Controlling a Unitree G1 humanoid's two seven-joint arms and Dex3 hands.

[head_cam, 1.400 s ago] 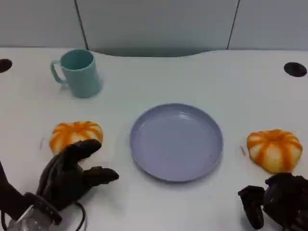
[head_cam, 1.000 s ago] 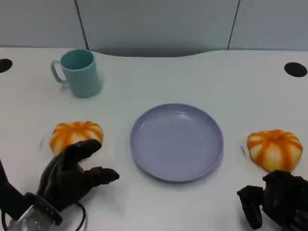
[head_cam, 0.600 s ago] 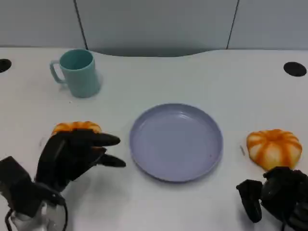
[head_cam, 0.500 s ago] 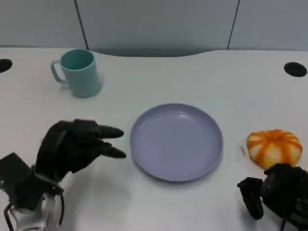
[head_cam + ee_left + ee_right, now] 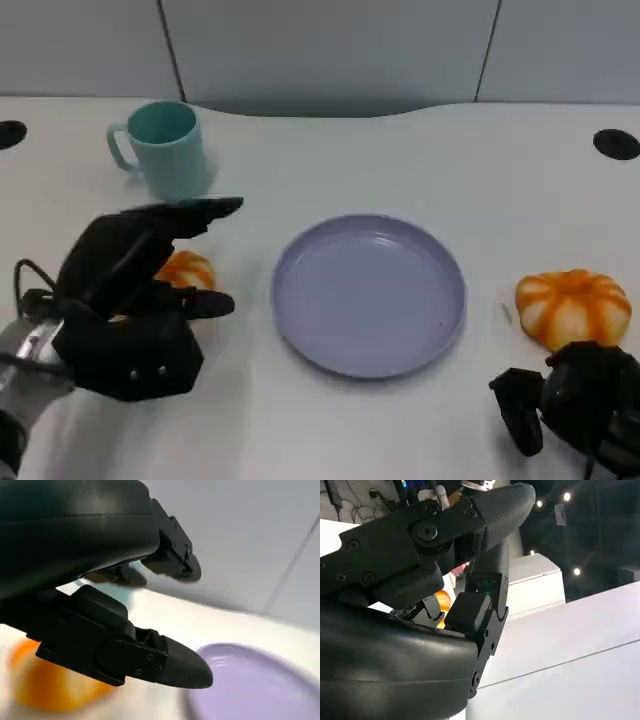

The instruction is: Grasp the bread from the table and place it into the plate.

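The white table point(image 5: 400, 160) carries a plate point(image 5: 368, 295) at centre. The left hand point(image 5: 130, 290), fingers apart and empty, hovers over the bread point(image 5: 188, 270) near the left edge. Judged step: reach. Next, lower the hand and close on the bread.

From the head view I get bright, even overhead light with soft shadows on the white surface point(image 5: 400, 150), while my left wrist view smears the bread point(image 5: 47, 687) and plate point(image 5: 260, 685) into blur and the right wrist view is dim, dotted with glaring ceiling lamps.
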